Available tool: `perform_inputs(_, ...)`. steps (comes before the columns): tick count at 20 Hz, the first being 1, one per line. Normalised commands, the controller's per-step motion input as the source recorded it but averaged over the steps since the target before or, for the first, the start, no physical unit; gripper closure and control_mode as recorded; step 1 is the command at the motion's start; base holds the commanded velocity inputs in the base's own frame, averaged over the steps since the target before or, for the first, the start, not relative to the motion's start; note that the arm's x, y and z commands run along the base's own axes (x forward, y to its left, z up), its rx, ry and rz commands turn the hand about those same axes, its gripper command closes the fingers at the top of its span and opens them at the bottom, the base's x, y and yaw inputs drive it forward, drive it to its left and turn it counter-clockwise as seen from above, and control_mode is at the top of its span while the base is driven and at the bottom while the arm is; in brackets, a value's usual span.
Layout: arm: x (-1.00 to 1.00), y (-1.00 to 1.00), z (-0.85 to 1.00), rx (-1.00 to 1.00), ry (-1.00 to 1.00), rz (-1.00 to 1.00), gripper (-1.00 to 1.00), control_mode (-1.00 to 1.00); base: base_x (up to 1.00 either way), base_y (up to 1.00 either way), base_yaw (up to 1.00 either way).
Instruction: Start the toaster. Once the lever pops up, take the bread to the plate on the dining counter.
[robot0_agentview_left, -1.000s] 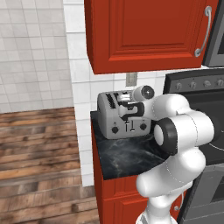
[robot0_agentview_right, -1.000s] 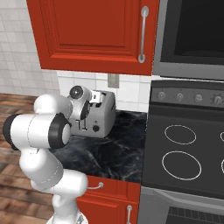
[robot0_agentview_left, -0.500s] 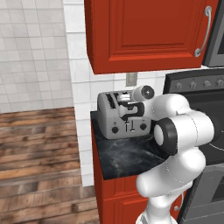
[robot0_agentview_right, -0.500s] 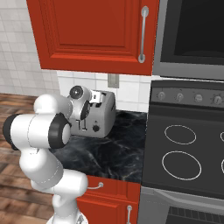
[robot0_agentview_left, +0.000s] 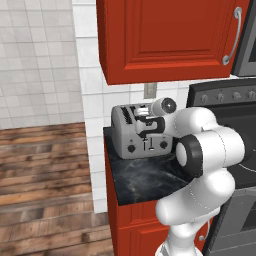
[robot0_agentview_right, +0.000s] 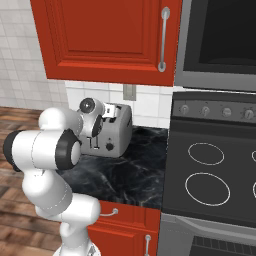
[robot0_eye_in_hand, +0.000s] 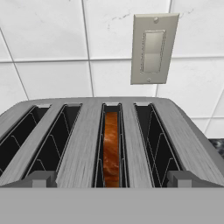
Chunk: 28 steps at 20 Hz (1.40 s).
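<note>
The gripper (robot0_agentview_left: 148, 131) hangs released at the toaster (robot0_agentview_left: 131, 135) front; the bread (robot0_eye_in_hand: 111, 148) sits deep in its slot, so grasping before it pops risks fingers jamming

One toaster (robot0_agentview_left: 140, 132) on the counter (robot0_agentview_left: 145, 175), and it carries four slots (robot0_eye_in_hand: 151, 144) across its top. One slice of bread (robot0_eye_in_hand: 111, 148) sits in there, down in the third slot from the left of the hand view. Two round black knobs (robot0_agentview_left: 131, 148) on the toaster's front. One wall switch plate (robot0_eye_in_hand: 153, 48) on the tiles behind. Several burner rings (robot0_agentview_right: 206, 154) drawn on the stove (robot0_agentview_right: 215, 170), four dials (robot0_agentview_right: 206, 110) along its back panel. One red upper cabinet (robot0_agentview_right: 105, 37) with one metal handle (robot0_agentview_right: 163, 40).
</note>
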Motion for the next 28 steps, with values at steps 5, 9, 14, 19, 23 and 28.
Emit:
perform_inputs(5, 0.0, 0.0, 0.0, 0.0, 0.0, 0.0, -1.0, -1.0, 0.0, 0.0, 0.0)
perform_inputs(9, 0.0, 0.0, 0.0, 0.0, 0.0, 0.0, -1.0, -1.0, 0.0, 0.0, 0.0)
perform_inputs(14, 0.0, 0.0, 0.0, 0.0, 0.0, 0.0, -1.0, -1.0, 0.0, 0.0, 0.0)
perform_inputs(19, 0.0, 0.0, 0.0, 0.0, 0.0, 0.0, -1.0, -1.0, 0.0, 0.0, 0.0)
perform_inputs(23, 0.0, 0.0, 0.0, 0.0, 0.0, 0.0, -1.0, -1.0, 0.0, 0.0, 0.0)
perform_inputs(28, 0.0, 0.0, 0.0, 0.0, 0.0, 0.0, -1.0, -1.0, 0.0, 0.0, 0.0)
